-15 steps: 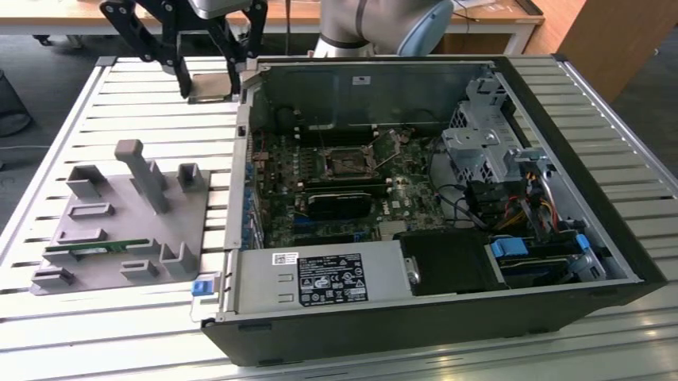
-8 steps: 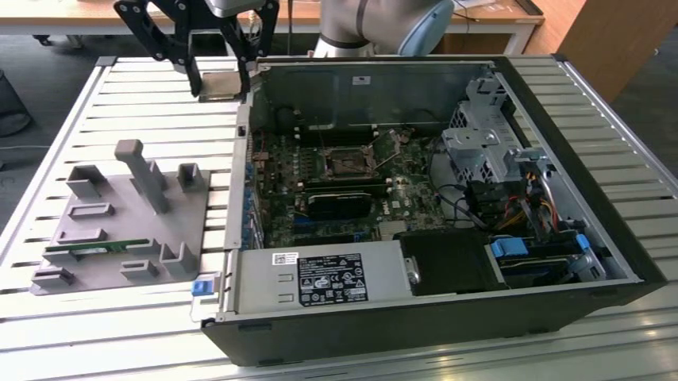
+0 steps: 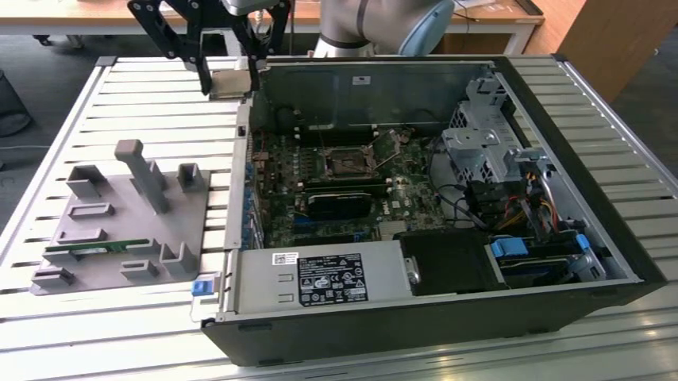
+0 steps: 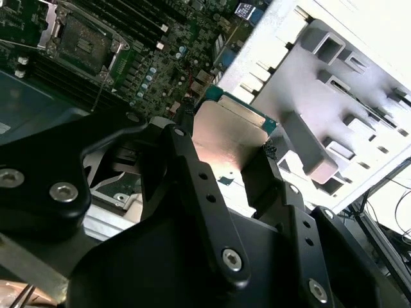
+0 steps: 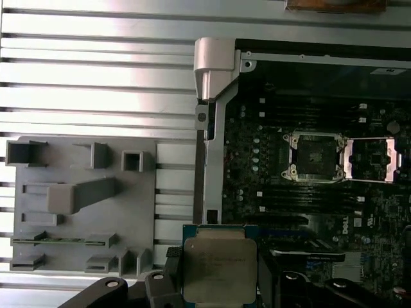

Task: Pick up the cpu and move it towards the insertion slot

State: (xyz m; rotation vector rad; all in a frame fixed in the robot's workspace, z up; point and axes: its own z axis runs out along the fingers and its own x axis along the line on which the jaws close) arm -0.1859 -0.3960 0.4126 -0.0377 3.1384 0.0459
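The cpu (image 3: 231, 82) is a flat square chip with a silvery top, held level in the air. My gripper (image 3: 229, 81) is shut on it, one black finger on each side. In the exterior view it hangs over the far left corner of the open computer case, just outside the wall. In both wrist views the cpu (image 4: 228, 138) (image 5: 218, 266) sits between the fingers (image 4: 183, 160). The insertion slot (image 3: 345, 163) is a dark square socket with a metal frame, mid-board inside the case (image 5: 313, 157), apart from the cpu.
A grey plastic fixture (image 3: 117, 214) with pockets and a tall post stands on the slatted table (image 3: 159, 103) at the exterior view's left, with a green memory stick (image 3: 95, 248) in it. The case wall (image 3: 241, 182), a black block (image 3: 339, 205) and the power supply (image 3: 317, 278) surround the slot.
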